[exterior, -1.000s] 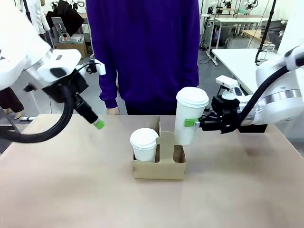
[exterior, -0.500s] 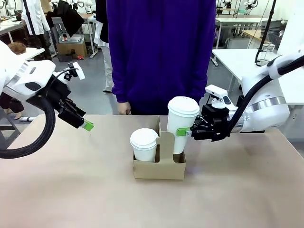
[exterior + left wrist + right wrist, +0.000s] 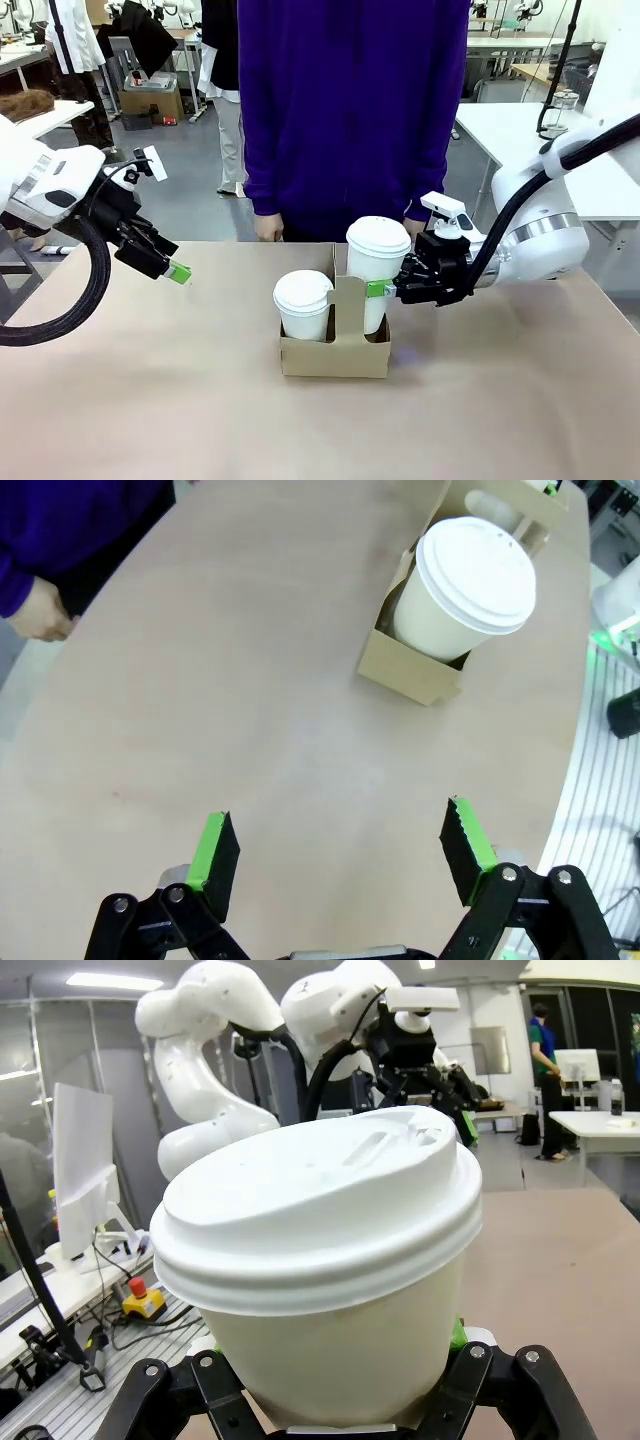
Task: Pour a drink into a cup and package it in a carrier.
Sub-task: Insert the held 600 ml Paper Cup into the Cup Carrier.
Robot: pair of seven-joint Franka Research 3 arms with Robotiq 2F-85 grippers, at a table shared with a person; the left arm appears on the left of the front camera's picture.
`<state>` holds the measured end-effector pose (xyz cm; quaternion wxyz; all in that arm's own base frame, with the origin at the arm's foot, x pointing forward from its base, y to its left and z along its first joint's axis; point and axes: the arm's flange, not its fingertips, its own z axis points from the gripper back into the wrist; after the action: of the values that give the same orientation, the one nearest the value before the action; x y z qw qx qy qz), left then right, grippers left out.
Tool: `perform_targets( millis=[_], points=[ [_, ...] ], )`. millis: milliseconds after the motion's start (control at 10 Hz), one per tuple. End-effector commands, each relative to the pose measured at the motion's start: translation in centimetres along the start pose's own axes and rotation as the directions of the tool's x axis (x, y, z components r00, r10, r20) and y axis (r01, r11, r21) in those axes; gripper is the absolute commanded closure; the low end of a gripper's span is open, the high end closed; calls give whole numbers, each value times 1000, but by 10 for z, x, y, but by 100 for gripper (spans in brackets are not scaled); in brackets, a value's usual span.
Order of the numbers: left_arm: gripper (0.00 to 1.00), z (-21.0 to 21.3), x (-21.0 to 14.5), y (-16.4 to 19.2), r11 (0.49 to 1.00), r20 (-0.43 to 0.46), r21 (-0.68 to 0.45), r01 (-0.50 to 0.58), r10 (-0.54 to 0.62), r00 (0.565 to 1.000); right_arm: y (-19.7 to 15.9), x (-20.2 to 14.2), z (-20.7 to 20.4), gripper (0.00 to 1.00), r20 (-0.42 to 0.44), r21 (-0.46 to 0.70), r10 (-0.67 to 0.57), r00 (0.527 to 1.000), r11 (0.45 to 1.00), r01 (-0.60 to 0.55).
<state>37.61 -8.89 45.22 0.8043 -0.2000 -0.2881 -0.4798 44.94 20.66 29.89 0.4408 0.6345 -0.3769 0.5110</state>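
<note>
- Front view: brown cardboard carrier [image 3: 335, 357] sits mid-table on the tan table [image 3: 150, 400], upright handle tab in its middle.
- Left slot holds a lidded white cup [image 3: 303, 305], seated upright.
- Right slot: a lidded cup [image 3: 377, 262] of the same size is being lowered into it, lower part hidden behind the handle tab and carrier wall; how deep it sits is hard to judge.
- Right gripper [image 3: 388, 288] comes in from the right, jaws clamped on this cup's side below the lid; one green pad shows against the paper wall.
- Right wrist view: the same cup [image 3: 330, 1260] sits between the right gripper's fingers [image 3: 205, 1385], white lid up close, black finger links on both sides of the cup wall. The other white arm shows behind it.
- Left gripper [image 3: 172, 270] hangs over the far left part of the table, well apart from the carrier, holding nothing.
- Left wrist view: left gripper [image 3: 340, 855] has its green pads [image 3: 213, 852] spread wide over bare tabletop, nothing between them. Carrier [image 3: 420, 665] with the seated cup [image 3: 465, 585] lies farther off, toward the upper right of that view.
- Person in a purple top [image 3: 350, 100] stands at the far edge, right behind the carrier; a hand [image 3: 40, 610] rests by the table edge in the left wrist view.
- No jug or dark drink can be made out.
</note>
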Motion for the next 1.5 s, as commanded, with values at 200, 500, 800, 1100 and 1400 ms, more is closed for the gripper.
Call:
perform_targets(
  millis=[200,500,800,1100,1400],
  points=[
    [0,6,5,-3,1000,6,9,7,-7,1000,-20,-12,9,20,-28,56,6,1000,998,-4],
    [0,6,5,-3,1000,6,9,7,-7,1000,-27,-27,10,20,-52,86,0,999,996,4],
    [0,6,5,-3,1000,6,9,7,-7,1000,-37,-42,13,20,-81,119,0,997,993,9],
    [0,6,5,-3,1000,6,9,7,-7,1000,-39,-48,13,20,-102,142,7,995,990,7],
    [0,6,5,-3,1000,6,9,7,-7,1000,-38,-43,18,0,-122,138,45,991,990,-28]
  ],
)
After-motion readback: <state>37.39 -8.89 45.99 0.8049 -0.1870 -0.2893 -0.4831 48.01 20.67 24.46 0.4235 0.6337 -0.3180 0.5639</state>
